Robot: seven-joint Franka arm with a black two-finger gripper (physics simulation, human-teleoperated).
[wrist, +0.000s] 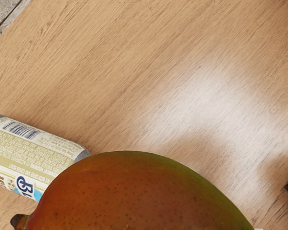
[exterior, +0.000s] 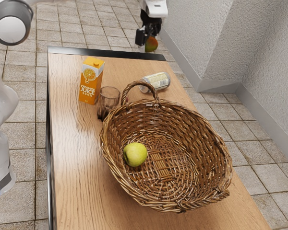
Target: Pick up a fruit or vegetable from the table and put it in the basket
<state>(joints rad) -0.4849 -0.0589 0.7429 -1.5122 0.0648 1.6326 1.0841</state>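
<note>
The black two-finger gripper (exterior: 147, 44) clasps an oval red-green mango (exterior: 152, 44) between its fingers, raised above the light wooden table (exterior: 69, 153), well apart from the brown woven wicker basket (exterior: 213, 132)

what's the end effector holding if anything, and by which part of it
A mango is held in the end effector; exactly where on the mango it grips cannot be told.

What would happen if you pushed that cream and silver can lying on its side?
The can would probably roll, since it rests on its round side. The brown wicker basket nearby might stop it if it rolled that way. Its smooth surface could be slippery, but I can't tell whether it's full.
</note>
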